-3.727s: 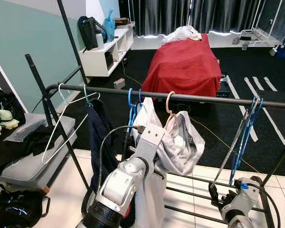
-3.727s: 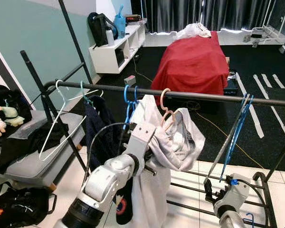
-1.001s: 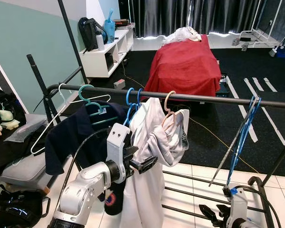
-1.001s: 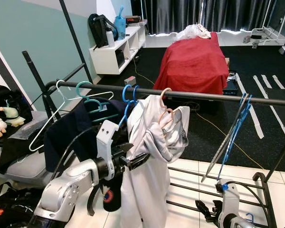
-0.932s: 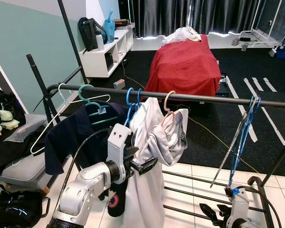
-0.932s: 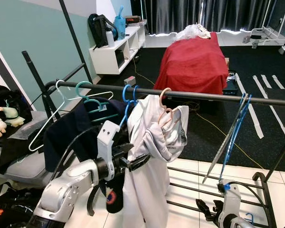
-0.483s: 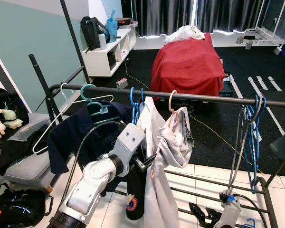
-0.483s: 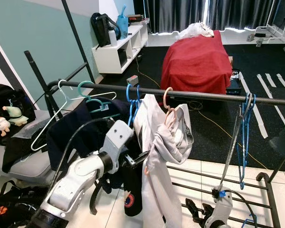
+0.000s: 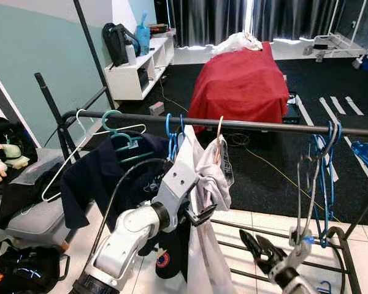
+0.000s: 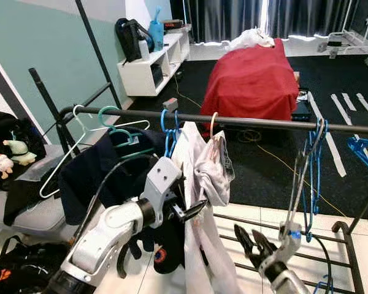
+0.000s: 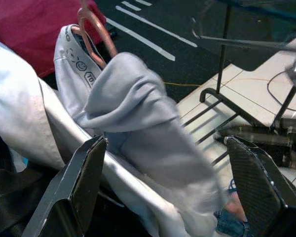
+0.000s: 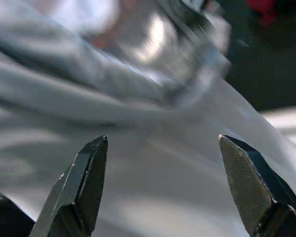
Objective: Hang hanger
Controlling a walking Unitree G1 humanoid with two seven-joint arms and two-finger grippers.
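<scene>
The pink hanger [image 9: 218,138] is hanging on the black rail [image 9: 276,127] with a white garment [image 9: 199,184] on it. The left end effector [image 9: 199,215] is reaching beside the garment with its fingers spread apart. The right end effector [image 9: 257,248] is moving quickly low down, fingers apart too.

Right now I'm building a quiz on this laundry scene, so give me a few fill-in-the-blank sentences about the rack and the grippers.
1. The pink hanger carrying the white garment hangs on the black ____.
2. The bed behind the rack is covered in a ____ cloth.
3. The left gripper sits beside the white garment with its fingers ____.
4. The right gripper is low near the rack's base, fingers ____.

Missing words: rail; red; open; open
</scene>
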